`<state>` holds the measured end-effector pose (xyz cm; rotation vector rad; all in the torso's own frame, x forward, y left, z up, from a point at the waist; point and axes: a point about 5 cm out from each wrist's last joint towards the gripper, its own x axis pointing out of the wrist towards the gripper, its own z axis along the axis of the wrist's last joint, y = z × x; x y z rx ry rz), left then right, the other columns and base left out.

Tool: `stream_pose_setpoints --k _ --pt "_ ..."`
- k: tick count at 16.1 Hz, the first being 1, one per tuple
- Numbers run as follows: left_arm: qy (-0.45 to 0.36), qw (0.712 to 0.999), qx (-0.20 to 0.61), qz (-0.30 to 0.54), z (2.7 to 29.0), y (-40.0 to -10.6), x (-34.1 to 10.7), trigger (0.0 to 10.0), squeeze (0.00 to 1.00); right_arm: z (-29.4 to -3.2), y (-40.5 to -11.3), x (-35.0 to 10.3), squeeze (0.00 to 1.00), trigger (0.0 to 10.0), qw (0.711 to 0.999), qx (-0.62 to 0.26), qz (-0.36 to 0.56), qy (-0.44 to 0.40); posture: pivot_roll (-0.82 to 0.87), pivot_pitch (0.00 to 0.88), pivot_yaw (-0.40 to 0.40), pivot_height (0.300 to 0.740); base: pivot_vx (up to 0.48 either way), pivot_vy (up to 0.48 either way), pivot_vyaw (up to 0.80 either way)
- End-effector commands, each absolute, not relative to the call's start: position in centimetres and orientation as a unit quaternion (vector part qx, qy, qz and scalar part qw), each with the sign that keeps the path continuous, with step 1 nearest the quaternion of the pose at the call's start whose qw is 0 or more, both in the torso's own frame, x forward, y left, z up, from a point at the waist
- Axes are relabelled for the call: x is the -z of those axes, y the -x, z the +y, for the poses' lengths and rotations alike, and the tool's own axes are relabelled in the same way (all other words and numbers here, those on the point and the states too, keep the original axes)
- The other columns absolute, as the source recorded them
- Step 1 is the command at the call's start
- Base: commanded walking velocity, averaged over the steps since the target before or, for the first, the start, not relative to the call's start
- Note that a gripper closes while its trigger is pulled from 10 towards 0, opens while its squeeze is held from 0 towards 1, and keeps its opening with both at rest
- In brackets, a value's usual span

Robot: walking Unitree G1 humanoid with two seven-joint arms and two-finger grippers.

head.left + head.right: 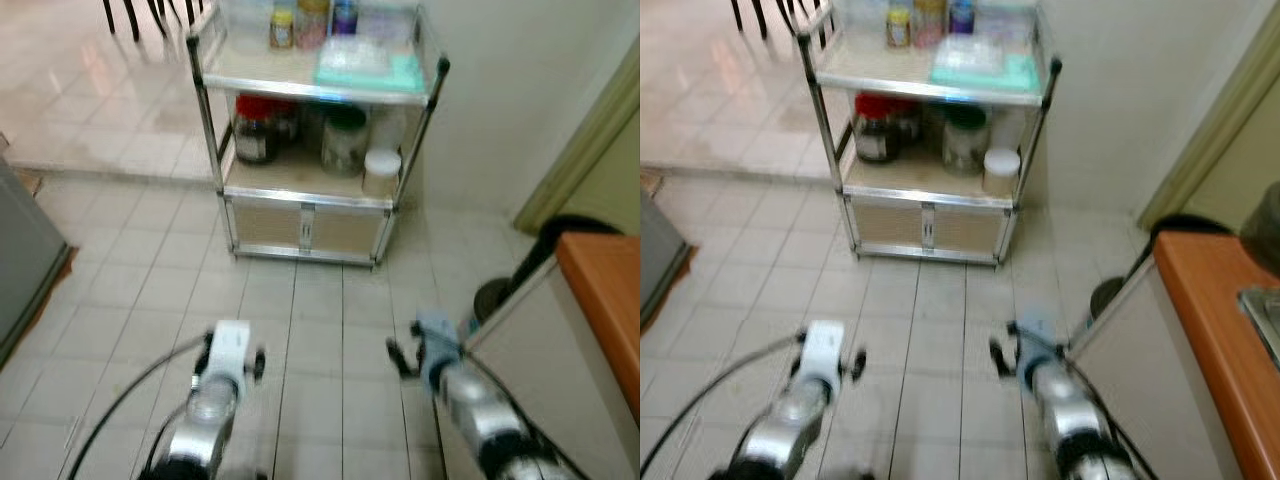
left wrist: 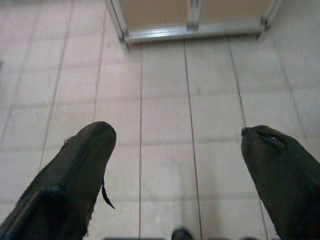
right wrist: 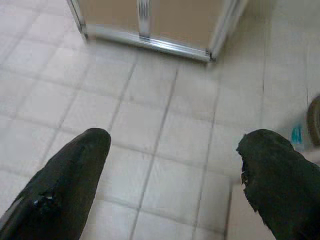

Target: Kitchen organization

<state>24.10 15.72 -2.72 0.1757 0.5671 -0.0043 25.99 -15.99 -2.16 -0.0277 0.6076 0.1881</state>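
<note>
left silver arm – reaches forward and down, low in the head views | left claw (image 2: 177,150) – two long black fingers spread wide, holding nothing | right silver arm – reaches forward alongside | right claw (image 3: 172,150) – black fingers likewise wide apart, holding nothing

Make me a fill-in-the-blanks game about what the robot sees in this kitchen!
1. The metal cart stands on a ____ floor.
2. The big jar on the cart's middle shelf has a ____ lid.
3. The fingers of the left gripper and the right gripper are spread ____.
4. The counter to the robot's right has an ____ top.

Missing words: tiled; red; open; orange
</note>
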Motion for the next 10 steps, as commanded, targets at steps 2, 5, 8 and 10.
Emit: stream_pose_setpoints --k 2,5,8,10 --pt "-0.08 0.969 0.009 0.233 16.0 -24.1 1.3 10.0 0.0 -16.1 -25.9 0.8 0.0 10.0 0.963 -0.095 0.25 0.008 -0.09 0.0 0.025 0.74 0.0 0.0 0.0" --pt "-0.049 0.988 -0.006 0.144 18.0 -24.1 -2.7 10.0 0.0 -16.0 -25.6 -2.5 1.0 10.0 0.983 -0.076 0.165 -0.018 -0.05 0.0 0.038 0.74 0.0 0.0 0.0" --pt "-0.069 0.993 0.002 0.098 18.2 -24.4 -6.1 10.0 0.0 -15.1 -25.9 -4.7 1.0 10.0 0.988 -0.089 0.124 -0.001 -0.01 0.0 0.008 0.74 0.0 0.0 -0.27" --pt "-0.074 0.994 0.0 0.082 18.2 -23.7 -7.8 10.0 0.0 -14.1 -26.1 -6.8 1.0 10.0 0.991 -0.1 0.086 -0.011 0.02 0.0 -0.02 0.74 0.0 0.0 -0.8"
